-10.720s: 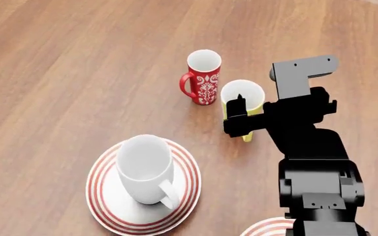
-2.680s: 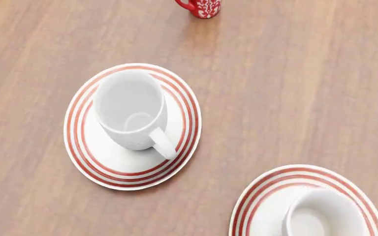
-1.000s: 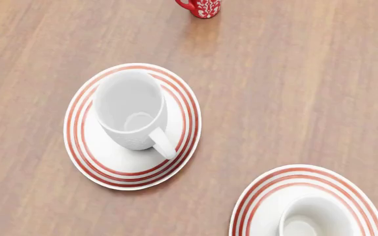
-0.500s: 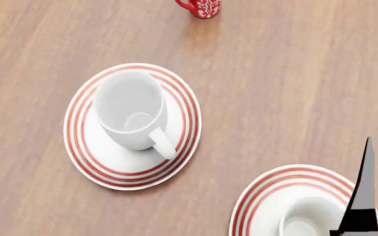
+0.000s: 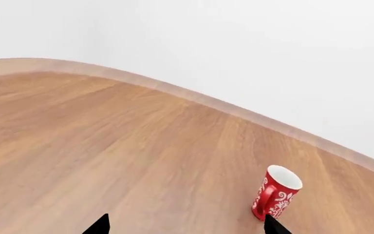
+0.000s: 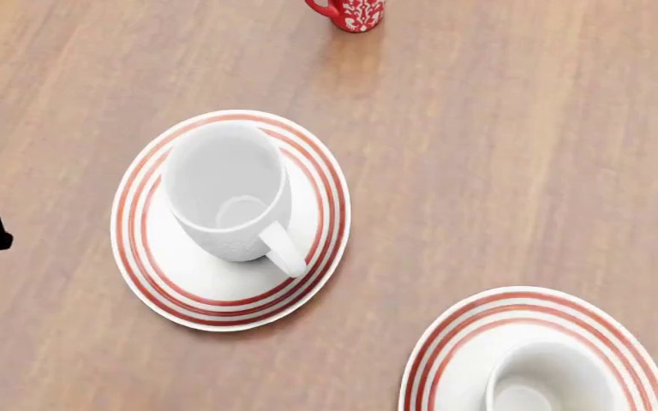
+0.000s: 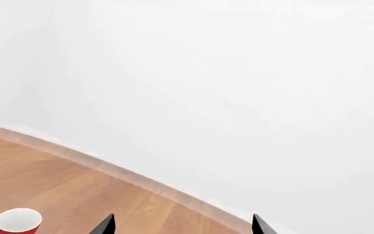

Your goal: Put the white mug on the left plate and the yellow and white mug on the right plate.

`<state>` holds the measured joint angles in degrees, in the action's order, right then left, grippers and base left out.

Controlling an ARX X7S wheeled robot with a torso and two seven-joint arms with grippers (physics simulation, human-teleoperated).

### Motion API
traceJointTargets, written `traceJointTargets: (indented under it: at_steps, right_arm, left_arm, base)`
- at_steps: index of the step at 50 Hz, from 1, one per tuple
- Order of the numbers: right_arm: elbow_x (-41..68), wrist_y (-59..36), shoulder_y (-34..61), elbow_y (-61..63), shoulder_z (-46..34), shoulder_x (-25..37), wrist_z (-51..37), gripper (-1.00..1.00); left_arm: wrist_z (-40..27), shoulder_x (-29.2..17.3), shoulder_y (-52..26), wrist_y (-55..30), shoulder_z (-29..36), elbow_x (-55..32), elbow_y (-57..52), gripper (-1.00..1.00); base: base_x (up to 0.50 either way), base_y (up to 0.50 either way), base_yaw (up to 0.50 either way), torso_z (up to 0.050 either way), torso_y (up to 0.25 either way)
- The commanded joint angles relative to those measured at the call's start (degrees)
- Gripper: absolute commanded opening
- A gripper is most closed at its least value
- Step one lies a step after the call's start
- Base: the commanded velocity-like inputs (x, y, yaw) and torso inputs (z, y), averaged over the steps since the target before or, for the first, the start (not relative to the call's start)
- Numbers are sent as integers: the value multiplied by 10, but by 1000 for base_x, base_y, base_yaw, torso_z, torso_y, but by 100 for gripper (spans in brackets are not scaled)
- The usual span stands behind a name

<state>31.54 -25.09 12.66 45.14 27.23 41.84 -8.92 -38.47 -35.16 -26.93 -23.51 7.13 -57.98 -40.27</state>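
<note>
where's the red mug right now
The red mug stands upright on the bare wooden table, cut off at the head view's top edge, beyond the left plate and on neither plate. Both wrist views show it too.

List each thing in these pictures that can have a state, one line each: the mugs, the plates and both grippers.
white mug: upright on the left plate, empty, handle towards the camera.
left plate: flat on the table, holding the white mug.
yellow and white mug: upright on the right plate, partly cut off.
right plate: flat, holding that mug.
red mug: upright on the table.
left gripper: open, empty.
right gripper: open, empty.
</note>
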Motion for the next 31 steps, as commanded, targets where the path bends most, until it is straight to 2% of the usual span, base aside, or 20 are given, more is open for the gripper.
traceJointTargets:
  at_steps: [1, 7, 14, 18, 22, 31]
  right_arm:
    - [159, -143, 95, 92, 78, 96, -73, 100]
    - [276, -192, 159, 111, 112, 167, -130, 100]
    - [368, -184, 254, 89, 68, 247, -199, 100]
    - [389, -173, 283, 85, 43, 274, -216, 100]
    - [412, -177, 290, 85, 58, 287, -220, 100]
    - [494, -156, 336, 69, 68, 359, -260, 100]
  left_arm:
    - [-66, -18, -128, -66, -7, -98, -24, 100]
    - [-102, -30, -187, -81, -20, -154, -31, 100]
    - [-130, -33, -253, -90, -27, -210, -21, 100]
    - [-133, -37, -268, -89, -34, -223, -16, 100]
    - [-131, -37, -270, -85, -38, -224, -12, 100]
    - [-146, -40, -293, -88, -39, -241, -15, 100]
  base:
    - [0, 0, 0, 0, 0]
    - [0, 0, 0, 0, 0]
    - [0, 0, 0, 0, 0]
    - [0, 0, 0, 0, 0]
    - [0, 0, 0, 0, 0]
    - [0, 0, 0, 0, 0]
